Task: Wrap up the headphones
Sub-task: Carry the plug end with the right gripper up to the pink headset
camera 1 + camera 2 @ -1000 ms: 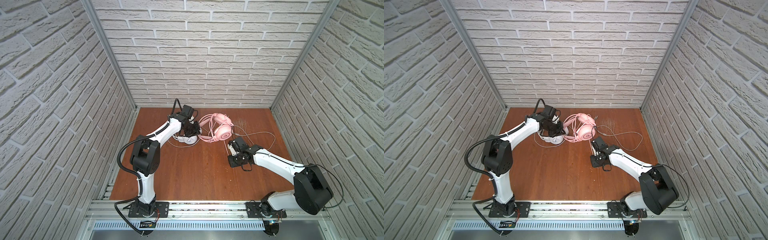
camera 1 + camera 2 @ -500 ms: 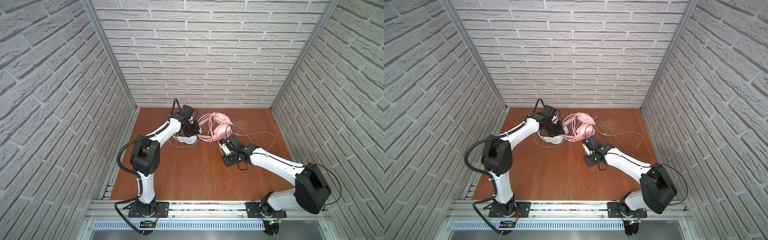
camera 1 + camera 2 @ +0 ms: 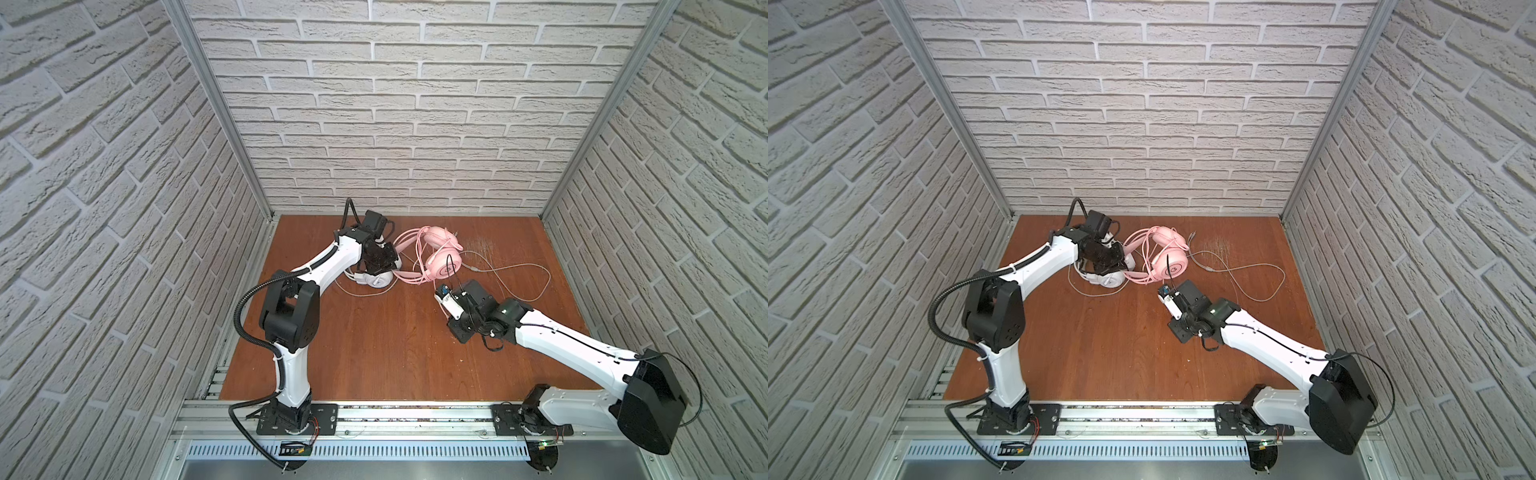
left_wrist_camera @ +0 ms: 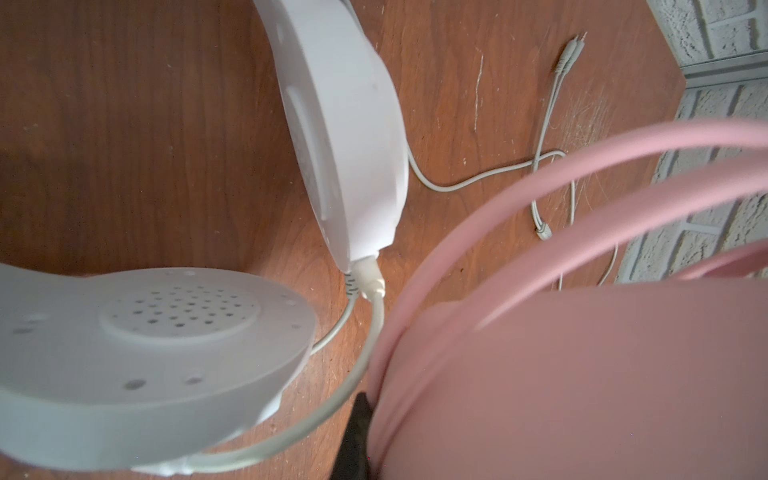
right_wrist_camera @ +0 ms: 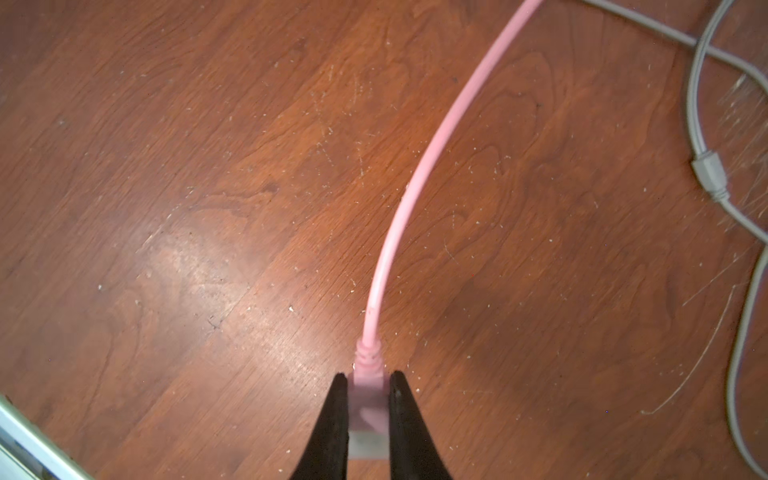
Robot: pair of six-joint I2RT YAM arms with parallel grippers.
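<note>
Pink headset lies far back on the wooden counter; right pincer pinches its cord's stiff plug, a sound hold; left pincer, pressed together, sits by the white headset; cords look limp, light.

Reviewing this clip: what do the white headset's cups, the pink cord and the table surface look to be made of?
White headset cups: probably matte moulded plastic; smooth, rigid shell with a perforated disc. Pink cord: likely rubbery plastic sheath; smooth, bends in a soft arc. Table: wood or wood-look laminate, semi-gloss; grain pattern, light glare, fine scratches.
</note>
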